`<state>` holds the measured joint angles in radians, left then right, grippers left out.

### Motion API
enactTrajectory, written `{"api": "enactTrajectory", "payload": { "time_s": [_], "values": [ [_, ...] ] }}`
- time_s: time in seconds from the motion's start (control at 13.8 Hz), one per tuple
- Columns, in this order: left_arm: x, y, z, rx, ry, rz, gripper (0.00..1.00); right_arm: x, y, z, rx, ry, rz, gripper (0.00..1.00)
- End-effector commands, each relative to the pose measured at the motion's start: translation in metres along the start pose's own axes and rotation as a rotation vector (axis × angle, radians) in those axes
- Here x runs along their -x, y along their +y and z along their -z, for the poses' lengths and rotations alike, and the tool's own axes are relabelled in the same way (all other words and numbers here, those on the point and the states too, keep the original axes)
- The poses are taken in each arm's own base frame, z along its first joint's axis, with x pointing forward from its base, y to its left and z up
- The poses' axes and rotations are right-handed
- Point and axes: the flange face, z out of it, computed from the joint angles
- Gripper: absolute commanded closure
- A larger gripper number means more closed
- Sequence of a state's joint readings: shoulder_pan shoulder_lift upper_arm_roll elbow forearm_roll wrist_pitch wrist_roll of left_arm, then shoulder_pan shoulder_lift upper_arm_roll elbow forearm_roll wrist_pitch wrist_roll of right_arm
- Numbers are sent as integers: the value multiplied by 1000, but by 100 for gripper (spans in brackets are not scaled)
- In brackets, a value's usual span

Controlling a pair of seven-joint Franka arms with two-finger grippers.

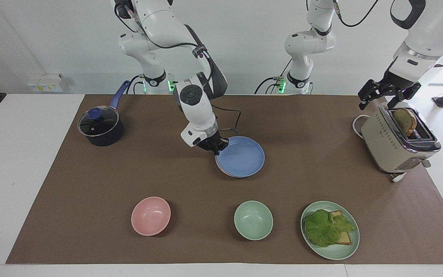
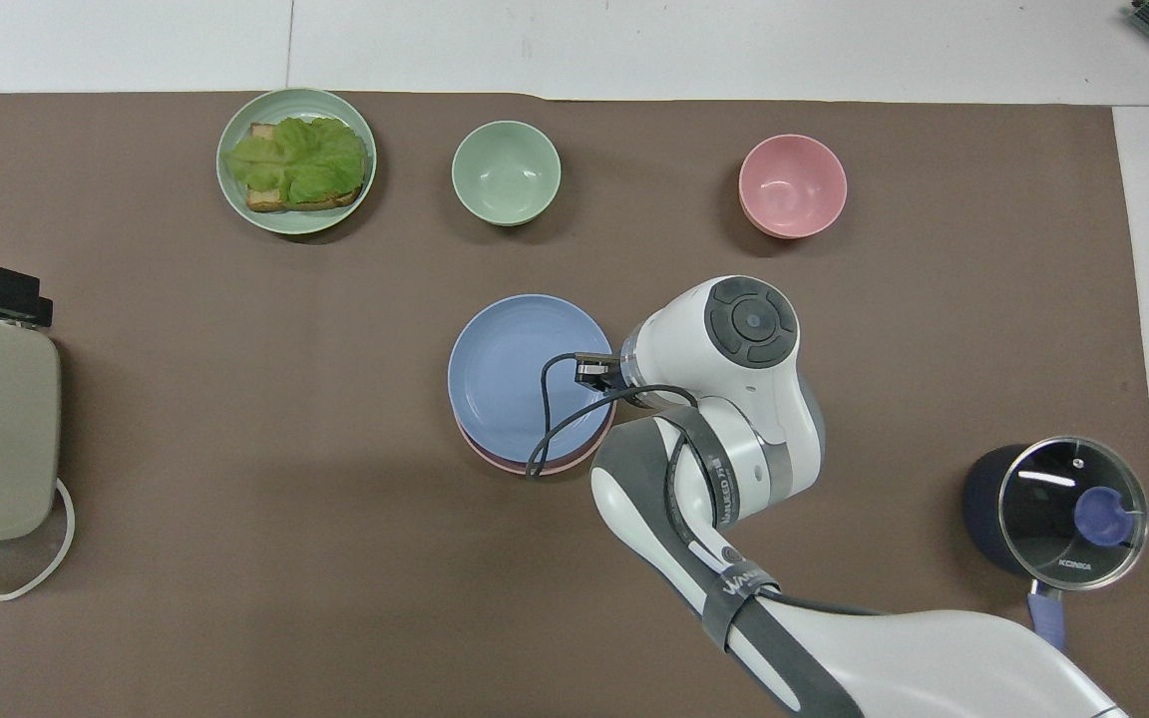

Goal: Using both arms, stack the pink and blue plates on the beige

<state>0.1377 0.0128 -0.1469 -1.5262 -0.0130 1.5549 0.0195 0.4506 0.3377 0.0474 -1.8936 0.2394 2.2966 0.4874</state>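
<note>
My right tool (image 1: 217, 146) is clamped on the rim of the blue plate (image 1: 241, 156), which sits on the pink plate (image 2: 525, 461) at the middle of the desk (image 1: 90, 181); the beige plate is hidden underneath. My left tool (image 1: 383, 96) waits spread wide over the toaster (image 1: 392, 148).

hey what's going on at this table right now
The right end effector is shut on the rim of the blue plate, which sits on the pink plate in the middle of the brown mat. Only a sliver of the pink plate shows underneath, and no beige plate can be made out below it. The left end effector waits open above the toaster at the left arm's end of the table.
</note>
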Motion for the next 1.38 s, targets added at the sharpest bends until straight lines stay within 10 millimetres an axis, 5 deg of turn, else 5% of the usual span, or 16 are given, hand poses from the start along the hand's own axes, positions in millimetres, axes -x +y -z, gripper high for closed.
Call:
{"api": "enactTrajectory", "payload": {
  "time_s": [0.0,0.15,0.29,0.58,0.95,1.16,1.31],
  "values": [
    [3,-2,0,-12,-12,1,0,-5,12,-5,-21,-3,7,78],
    [3,-2,0,-14,-12,1,0,-6,13,-4,-22,-1,11,53],
    [3,-2,0,-14,-12,1,0,-9,12,0,-14,11,23,0],
    [3,-2,0,-14,-12,1,0,-21,18,23,52,85,96,0],
    [3,-2,-1,-14,-13,1,0,-51,79,102,80,177,91,0],
    [3,-1,0,-14,-12,0,0,-55,111,146,101,192,94,0],
    [3,-1,0,-14,-12,0,0,-48,116,177,155,209,116,0]
  ]
}}
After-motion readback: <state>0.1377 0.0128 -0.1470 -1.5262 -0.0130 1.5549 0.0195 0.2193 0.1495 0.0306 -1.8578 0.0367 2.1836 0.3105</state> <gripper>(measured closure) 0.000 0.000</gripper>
